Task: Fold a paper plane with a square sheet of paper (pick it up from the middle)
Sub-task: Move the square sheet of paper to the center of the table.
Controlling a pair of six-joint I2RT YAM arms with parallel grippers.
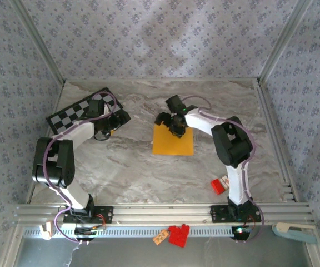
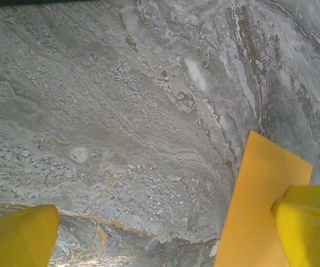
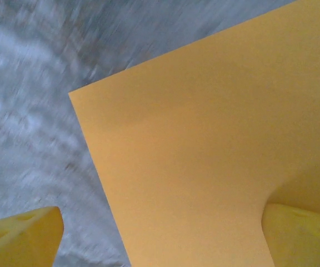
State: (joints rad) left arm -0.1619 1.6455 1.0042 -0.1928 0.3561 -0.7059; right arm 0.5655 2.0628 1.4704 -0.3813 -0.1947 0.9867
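Left jaws and right jaws gape empty, the right over the square sheet of paper.

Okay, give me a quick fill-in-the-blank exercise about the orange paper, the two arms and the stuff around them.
1. The right gripper hovers over the square sheet of paper, which is flat and not yet ___.
2. The left gripper, near the checkered board, has its jaws ___.
3. The red block on the table lies near the ___ arm's base.
Missing words: folded; open; right.
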